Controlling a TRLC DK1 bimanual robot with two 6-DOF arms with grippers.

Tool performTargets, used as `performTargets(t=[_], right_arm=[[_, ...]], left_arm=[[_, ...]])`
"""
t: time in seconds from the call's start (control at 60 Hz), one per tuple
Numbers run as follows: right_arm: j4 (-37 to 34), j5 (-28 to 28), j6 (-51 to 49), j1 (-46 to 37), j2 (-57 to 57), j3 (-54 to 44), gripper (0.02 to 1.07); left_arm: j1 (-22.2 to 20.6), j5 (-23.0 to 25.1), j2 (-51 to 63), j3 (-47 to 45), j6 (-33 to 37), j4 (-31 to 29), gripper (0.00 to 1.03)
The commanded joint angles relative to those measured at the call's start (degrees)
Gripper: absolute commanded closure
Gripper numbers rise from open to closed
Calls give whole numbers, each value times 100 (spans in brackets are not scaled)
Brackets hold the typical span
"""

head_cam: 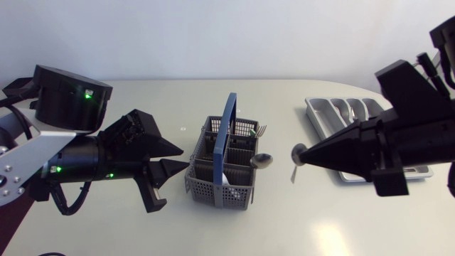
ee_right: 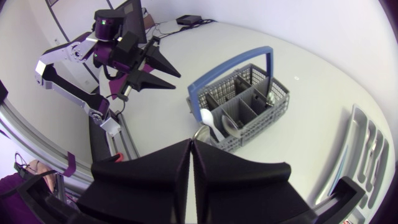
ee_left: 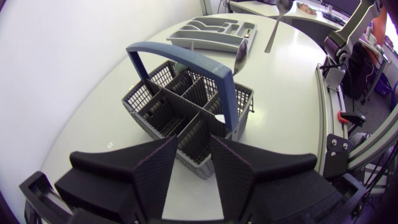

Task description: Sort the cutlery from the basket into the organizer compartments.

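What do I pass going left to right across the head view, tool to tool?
The left tool, open → basket → spoon, pinched at the tip of the right tool → organizer, partly hidden behind the right arm.

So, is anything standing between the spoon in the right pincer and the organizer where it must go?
Nothing visible does. The right pincer holds the spoon above the table, between the basket and the organizer, and no object lies in that stretch. Only the right arm itself covers part of the organizer from above.
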Motion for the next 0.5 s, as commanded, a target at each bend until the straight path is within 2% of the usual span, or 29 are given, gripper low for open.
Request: performTargets(t=[0.0, 0.15, 0.267, 0.483], right_arm=[[-323, 42, -774, -559, -88, -182, 101], [-701, -2, -2233, -2264, 0, -542, 101], [-709, -19, -3208, -3345, 307, -727, 101], [29, -11, -4351, -4953, 1468, -727, 101]], left_arm=[[-25, -30, -86, -106, 71, -42, 65], [-25, -56, -94, -89, 71, -51, 65], [-60, -100, -94, -54, 71, -51, 65], [-174, -214, -86, -10, 71, -103, 65]])
